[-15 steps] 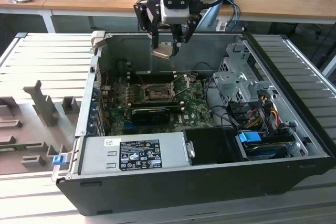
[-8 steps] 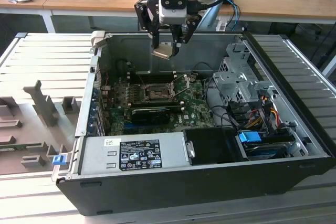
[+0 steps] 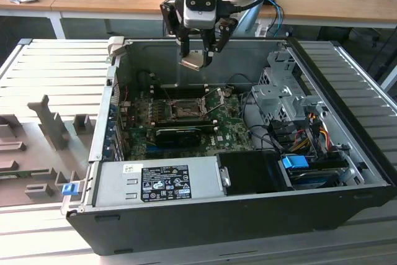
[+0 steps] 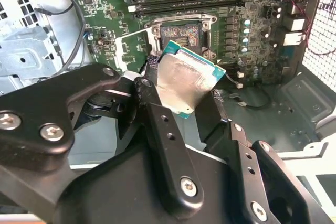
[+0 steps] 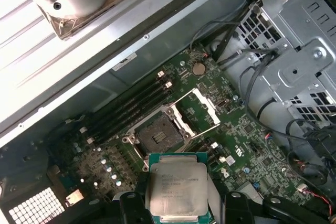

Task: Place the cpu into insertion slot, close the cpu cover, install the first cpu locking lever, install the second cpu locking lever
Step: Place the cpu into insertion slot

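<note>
My gripper (image 3: 197, 60) hangs above the open computer case, shut on the cpu (image 3: 192, 61), a flat square chip with a silver top. In the second wrist view the cpu (image 4: 186, 77) (image 5: 176, 187) sits tilted between two black fingers (image 4: 157, 124), gripped by its edges. Below it on the green motherboard lies the insertion slot (image 5: 157, 135) (image 4: 181, 34) (image 3: 184, 111), its dark centre bare. The cpu cover (image 5: 197, 109) (image 4: 132, 50) is swung open beside the slot. The chip is well above the board, apart from the socket.
Long black memory slots (image 5: 128, 106) run along one side of the socket. A black graphics card (image 3: 177, 134) and the power supply (image 3: 155, 181) sit nearer the case front. A metal drive cage (image 3: 279, 91) and cables (image 3: 310, 128) fill the exterior view's right.
</note>
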`<state>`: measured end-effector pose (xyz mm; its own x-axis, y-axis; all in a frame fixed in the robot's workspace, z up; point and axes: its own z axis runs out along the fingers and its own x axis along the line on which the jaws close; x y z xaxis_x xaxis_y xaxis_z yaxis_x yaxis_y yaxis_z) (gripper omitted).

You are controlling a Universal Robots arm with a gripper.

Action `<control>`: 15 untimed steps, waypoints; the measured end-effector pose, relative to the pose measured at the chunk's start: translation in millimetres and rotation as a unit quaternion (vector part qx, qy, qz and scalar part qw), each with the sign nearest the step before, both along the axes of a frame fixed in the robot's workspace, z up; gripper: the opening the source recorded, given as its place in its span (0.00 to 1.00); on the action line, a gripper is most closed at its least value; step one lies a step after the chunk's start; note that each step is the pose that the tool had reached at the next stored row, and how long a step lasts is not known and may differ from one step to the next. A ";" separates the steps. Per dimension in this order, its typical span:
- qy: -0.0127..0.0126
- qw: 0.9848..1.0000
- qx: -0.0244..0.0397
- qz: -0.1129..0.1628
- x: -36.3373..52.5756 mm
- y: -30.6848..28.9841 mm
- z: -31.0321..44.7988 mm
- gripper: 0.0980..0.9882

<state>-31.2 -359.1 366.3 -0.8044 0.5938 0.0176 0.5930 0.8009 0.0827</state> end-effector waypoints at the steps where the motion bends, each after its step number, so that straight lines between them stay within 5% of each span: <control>1: 0.000 1.000 0.000 -0.004 0.0 0.0 0.0 0.48; 15: 0.000 0.999 0.000 -0.044 0.0 0.0 -0.3 0.48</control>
